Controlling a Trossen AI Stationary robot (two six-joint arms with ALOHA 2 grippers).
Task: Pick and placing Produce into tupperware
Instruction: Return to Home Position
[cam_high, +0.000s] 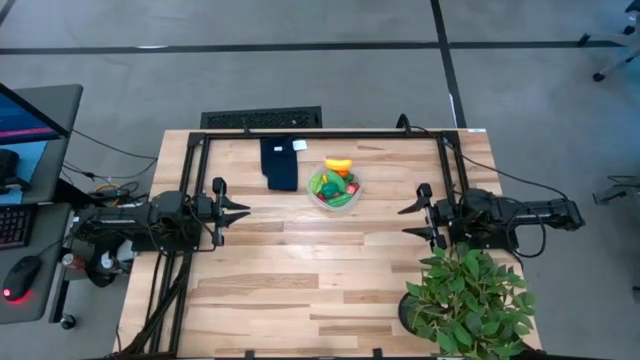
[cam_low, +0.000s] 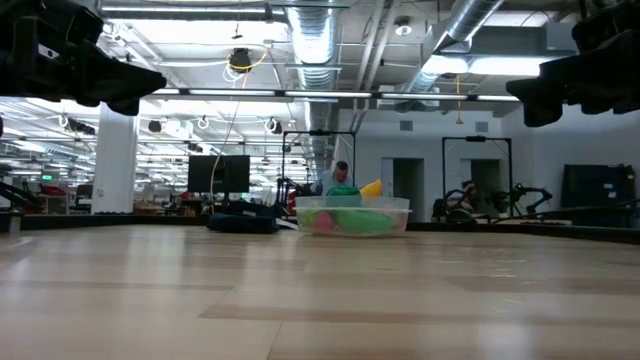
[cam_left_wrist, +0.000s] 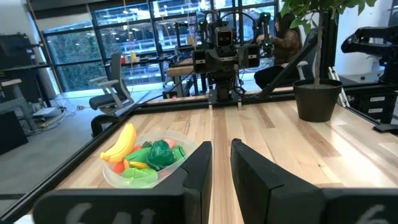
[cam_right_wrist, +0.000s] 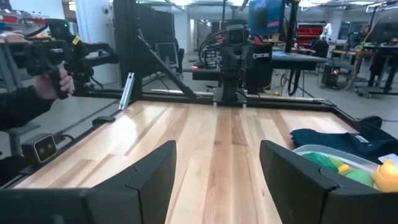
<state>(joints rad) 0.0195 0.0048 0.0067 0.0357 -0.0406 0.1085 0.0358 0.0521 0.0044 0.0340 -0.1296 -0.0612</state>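
My left hand sits, fingers only narrowly apart and holding nothing, raised over the tabletop's left edge. My right hand faces it from the right edge, fingers wide apart, also empty. Between them, toward the back, the tupperware holds the produce, with the banana on top. It stands just beside a dark blue cloth.

Colourful produce heaped inside clear tupperware

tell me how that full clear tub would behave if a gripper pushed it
Probably slides rather than tips: the tupperware is low and wide on the smooth table. The banana perched on top might tumble out if jolted.
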